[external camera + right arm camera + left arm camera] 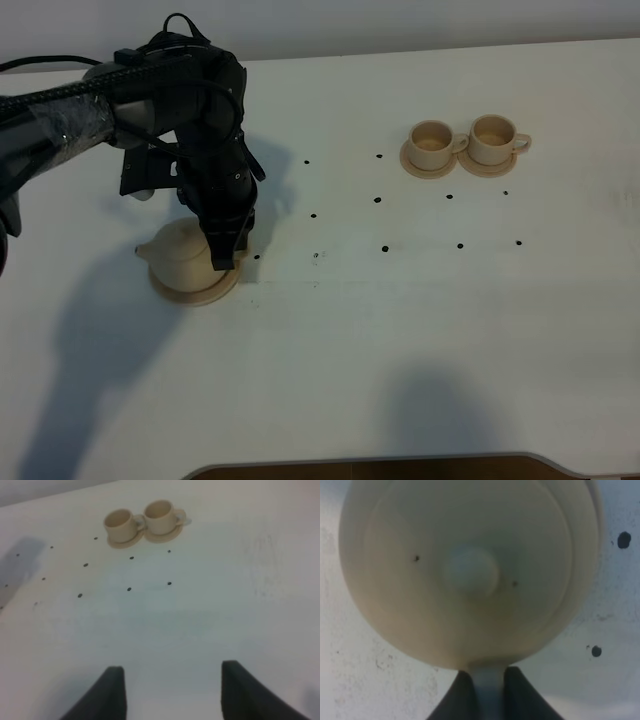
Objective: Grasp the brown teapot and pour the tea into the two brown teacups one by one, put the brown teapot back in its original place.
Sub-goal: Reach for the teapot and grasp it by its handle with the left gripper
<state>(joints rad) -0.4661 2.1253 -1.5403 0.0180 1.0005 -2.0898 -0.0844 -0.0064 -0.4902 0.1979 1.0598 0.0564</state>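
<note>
Found the brown teapot [180, 256] at the left of the table [330, 350], seated on the wide round saucer [196, 294]. Traced its long axis, spout to handle, roughly left to right across the exterior view: spout [143, 250] aimed left toward the table's edge, handle turned right toward the middle. Could not see that handle from above, nor the pot's right side, both covered by the left gripper [228, 256] and the dark arm [200, 110] above it.

Read the grip from the left wrist camera instead. Saw two dark fingers [457, 702] pinched tight on the pale loop handle [489, 682], with the lid knob [472, 571] just beyond. Lost the spout past the frame's edge there, and got the whole pot soft and blurred from closeness.

Further right, on the far side of the table, found the two brown teacups [432, 143] side by side, each on a small saucer [428, 167]. Noted both handles turned right, the left cup's reaching toward its neighbour [493, 138]. Could not tell from any view whether either held liquid.

Saw the right gripper [172, 692] only in its own wrist view: jaws spread wide with nothing between them, over bare table scattered with black dots [129, 589], the cups well ahead. Found the fingers' bases cut off by the frame.
</note>
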